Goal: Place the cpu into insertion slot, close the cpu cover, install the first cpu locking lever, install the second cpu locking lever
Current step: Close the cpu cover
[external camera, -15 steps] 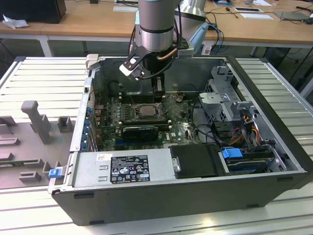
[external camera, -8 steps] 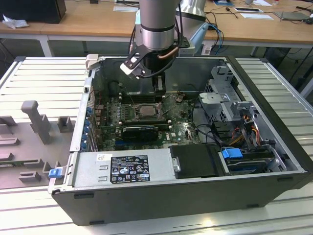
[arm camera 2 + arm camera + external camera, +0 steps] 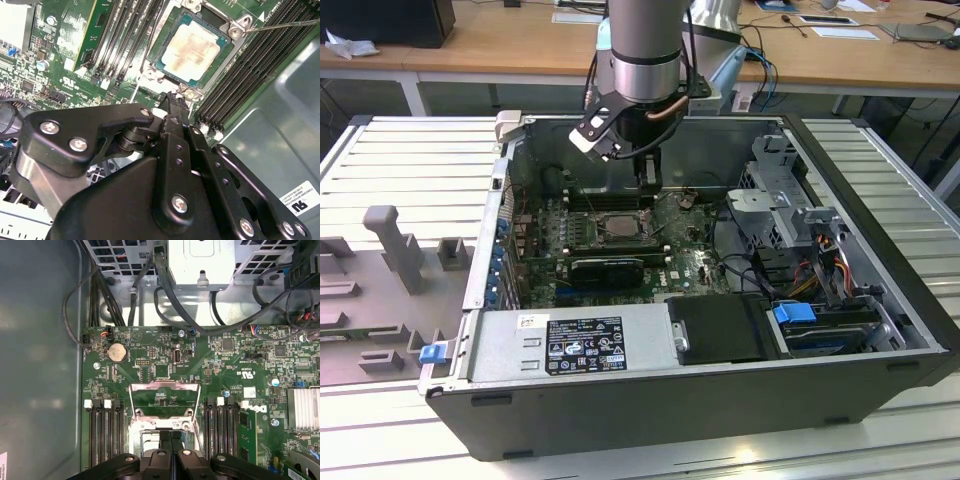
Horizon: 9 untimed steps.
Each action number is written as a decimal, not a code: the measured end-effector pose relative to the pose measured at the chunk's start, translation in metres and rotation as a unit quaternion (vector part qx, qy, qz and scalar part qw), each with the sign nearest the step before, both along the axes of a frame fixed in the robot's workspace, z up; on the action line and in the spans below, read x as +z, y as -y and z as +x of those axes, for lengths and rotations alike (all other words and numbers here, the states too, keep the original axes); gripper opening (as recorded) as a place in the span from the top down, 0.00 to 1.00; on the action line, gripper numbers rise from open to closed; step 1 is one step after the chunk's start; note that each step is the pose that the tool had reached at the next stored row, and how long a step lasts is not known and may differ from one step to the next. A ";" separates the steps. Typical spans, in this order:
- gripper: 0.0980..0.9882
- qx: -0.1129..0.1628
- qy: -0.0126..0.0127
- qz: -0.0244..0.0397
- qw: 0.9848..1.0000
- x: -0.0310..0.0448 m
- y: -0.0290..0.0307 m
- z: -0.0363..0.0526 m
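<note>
Arm reaches down into the open computer case (image 3: 880,390), gripper (image 3: 647,198) over the green motherboard (image 3: 685,262). In both wrist views the gripper (image 3: 172,98) (image 3: 170,435) has its fingers (image 3: 159,452) drawn narrow, pressed almost together, nothing visible between them. The cpu (image 3: 196,44) lies flat in the insertion slot (image 3: 140,426), silvery top exposed, stained pale brown at centre. Fingertips stand just beside the slot's edge, near the cpu but apart from it; in the first wrist view the fingers overlap the slot's nearer part and hide the chip. Past the slot, the cpu cover (image 3: 165,386) appears raised, board showing through its window; its exact angle cannot be told. A thin lever wire (image 3: 282,24) runs off one socket corner. Black memory slots (image 3: 125,35) flank the socket on both sides. Also noted: coin cell (image 3: 116,352), finned heatsink (image 3: 303,415), black cables (image 3: 172,300) beneath a metal drive cage (image 3: 200,260), graphics card (image 3: 610,268), power supply (image 3: 570,345).
</note>
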<state>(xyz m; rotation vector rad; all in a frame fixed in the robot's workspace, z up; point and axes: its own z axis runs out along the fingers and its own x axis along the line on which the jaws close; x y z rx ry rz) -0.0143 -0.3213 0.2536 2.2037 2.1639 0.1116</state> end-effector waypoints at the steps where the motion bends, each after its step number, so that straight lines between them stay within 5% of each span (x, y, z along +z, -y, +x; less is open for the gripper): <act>1: 0.99 0.000 0.000 0.000 1.000 0.0000 0.0000 0.0004; 9: 0.99 0.000 0.000 0.000 1.000 0.0009 0.0000 0.0078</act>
